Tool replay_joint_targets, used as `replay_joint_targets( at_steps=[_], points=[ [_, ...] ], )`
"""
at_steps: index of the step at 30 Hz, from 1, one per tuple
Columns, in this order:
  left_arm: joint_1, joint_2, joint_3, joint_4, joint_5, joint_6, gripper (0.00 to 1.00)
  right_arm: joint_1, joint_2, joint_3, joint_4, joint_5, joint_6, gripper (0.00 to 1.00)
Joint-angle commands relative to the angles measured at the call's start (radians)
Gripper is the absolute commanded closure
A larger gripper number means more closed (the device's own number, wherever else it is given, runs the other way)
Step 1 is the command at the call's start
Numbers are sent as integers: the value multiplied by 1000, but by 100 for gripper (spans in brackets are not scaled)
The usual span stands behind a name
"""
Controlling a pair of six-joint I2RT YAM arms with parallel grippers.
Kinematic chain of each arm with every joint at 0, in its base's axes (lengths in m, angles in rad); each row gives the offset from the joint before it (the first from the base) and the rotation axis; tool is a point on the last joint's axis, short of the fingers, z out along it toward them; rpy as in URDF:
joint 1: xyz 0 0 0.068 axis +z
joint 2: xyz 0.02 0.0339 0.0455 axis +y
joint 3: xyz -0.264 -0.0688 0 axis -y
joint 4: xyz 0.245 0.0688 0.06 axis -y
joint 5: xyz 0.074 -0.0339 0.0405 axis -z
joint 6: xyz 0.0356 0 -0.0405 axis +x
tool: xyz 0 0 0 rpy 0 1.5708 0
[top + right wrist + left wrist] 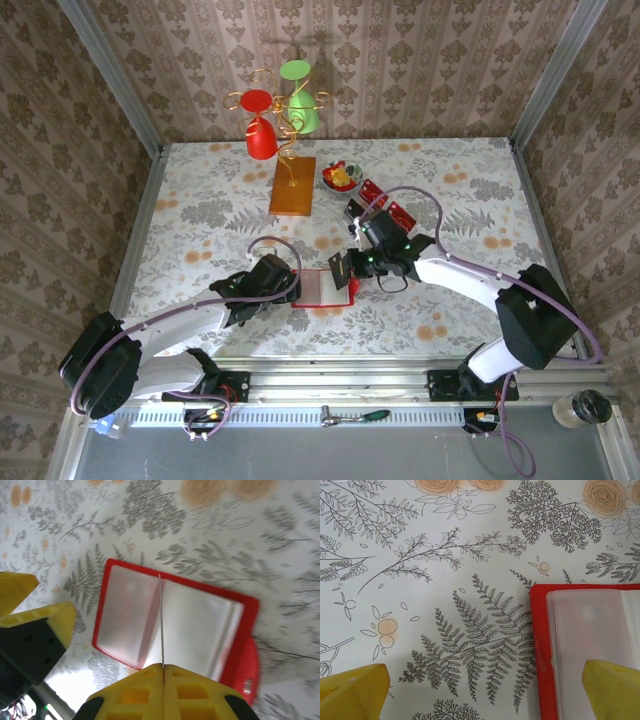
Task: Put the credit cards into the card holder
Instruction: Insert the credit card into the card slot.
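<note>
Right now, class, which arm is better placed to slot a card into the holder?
The right. The right tool is shut on a card, edge-on over the open holder. The left tool is open, holding nothing, at the holder's edge.

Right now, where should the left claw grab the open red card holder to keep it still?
The card holder lies flat and open, so only its thin red border offers a pinch. Probably take its left edge, coming from the left, where the open left gripper hangs; the right gripper, shut on a thin card, crowds the right side.
</note>
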Motion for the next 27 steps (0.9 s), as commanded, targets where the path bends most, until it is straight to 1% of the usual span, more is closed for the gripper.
replay_joint_targets(
  at_steps=[1, 4, 8, 22, 27],
  points=[
    [-4, -6, -2, -24, -5, 2, 0, 23, 30, -19, 168, -67, 116, 100],
    [-5, -5, 0, -24, -5, -1, 0, 41, 61, -37, 216, -74, 145, 100],
    [-6, 0, 6, -27, -4, 1, 0, 55, 96, -43, 240, -73, 155, 100],
    [-6, 14, 14, -28, -4, 7, 0, 55, 166, -50, 265, -67, 161, 100],
    [-6, 29, 15, -26, -1, 10, 0, 55, 197, -47, 288, -83, 172, 100]
  ],
)
